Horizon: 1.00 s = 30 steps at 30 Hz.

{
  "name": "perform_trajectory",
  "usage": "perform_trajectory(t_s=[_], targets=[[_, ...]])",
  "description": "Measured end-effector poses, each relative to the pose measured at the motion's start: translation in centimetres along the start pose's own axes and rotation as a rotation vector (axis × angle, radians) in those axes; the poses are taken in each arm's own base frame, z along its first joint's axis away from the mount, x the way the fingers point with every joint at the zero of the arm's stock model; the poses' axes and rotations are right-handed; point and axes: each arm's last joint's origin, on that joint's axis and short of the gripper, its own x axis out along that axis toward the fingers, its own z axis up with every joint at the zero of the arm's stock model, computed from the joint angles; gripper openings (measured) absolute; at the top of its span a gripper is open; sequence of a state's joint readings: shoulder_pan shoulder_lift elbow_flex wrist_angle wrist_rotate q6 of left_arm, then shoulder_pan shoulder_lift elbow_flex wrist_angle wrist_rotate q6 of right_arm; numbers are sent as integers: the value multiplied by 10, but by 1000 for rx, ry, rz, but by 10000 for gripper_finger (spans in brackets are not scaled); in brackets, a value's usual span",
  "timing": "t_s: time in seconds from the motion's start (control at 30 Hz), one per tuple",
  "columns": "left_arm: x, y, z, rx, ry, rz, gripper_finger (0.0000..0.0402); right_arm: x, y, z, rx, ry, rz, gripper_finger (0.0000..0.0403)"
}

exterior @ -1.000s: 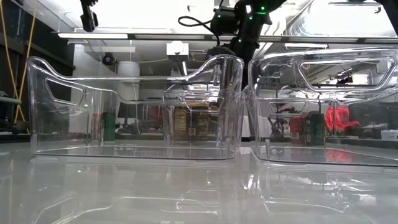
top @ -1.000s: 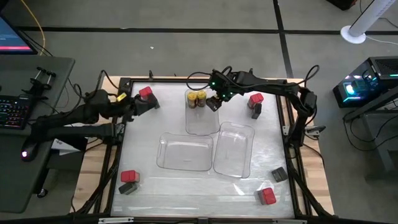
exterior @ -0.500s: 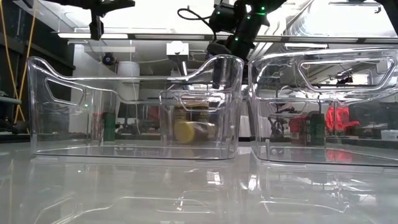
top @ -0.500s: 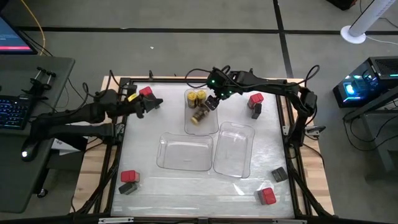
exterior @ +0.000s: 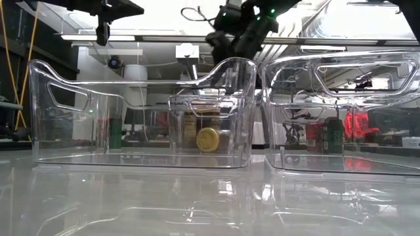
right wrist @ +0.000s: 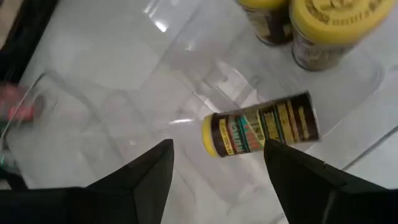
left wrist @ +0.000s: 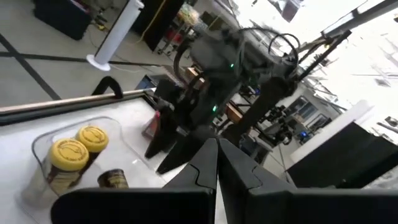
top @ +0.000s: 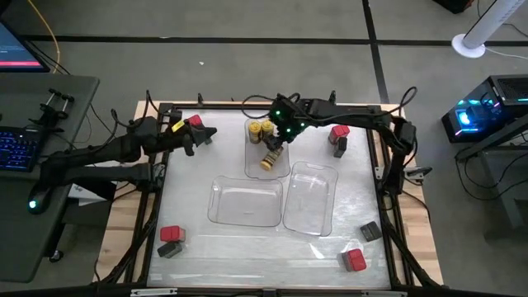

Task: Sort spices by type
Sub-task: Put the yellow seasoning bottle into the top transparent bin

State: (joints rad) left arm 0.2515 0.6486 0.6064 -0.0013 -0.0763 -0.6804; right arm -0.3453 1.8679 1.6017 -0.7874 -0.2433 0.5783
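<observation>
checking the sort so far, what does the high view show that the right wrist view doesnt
Only the high view shows all the red and dark grey spices, both empty trays in full and the left gripper, shut.

Only the right wrist view shows the fallen jar's label up close.

Both show two upright yellow-lidded jars and the fallen jar under the open right gripper.

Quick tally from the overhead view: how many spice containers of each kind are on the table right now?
Yellow-lidded jars: 3
Red-topped containers: 4
Dark containers: 4
Total in view: 11
</observation>
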Motion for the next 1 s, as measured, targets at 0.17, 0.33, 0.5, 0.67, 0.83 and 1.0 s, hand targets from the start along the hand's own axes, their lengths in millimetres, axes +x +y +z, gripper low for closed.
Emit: perform_trajectory(t_s=[0.17, 0.33, 0.5, 0.67, 0.83, 1.0], targets=[[4, 4, 0, -59, 5, 30, 1, 31, 4, -4, 164, 40, -16, 245], [6, 9, -3, -75, 34, 73, 17, 52, 6, 0, 258, -3, -9, 245], [5, 12, -7, -89, 84, 98, 68, 57, 8, 0, 385, -55, -31, 245], [5, 14, -9, -88, 106, 118, 122, 58, 14, -1, 395, -122, -61, 245], [5, 14, -9, -63, 110, 114, 157, 57, 13, 0, 402, -155, -90, 245], [5, 13, -10, -64, 123, 100, 173, 58, 14, -2, 420, -130, -75, 245]])
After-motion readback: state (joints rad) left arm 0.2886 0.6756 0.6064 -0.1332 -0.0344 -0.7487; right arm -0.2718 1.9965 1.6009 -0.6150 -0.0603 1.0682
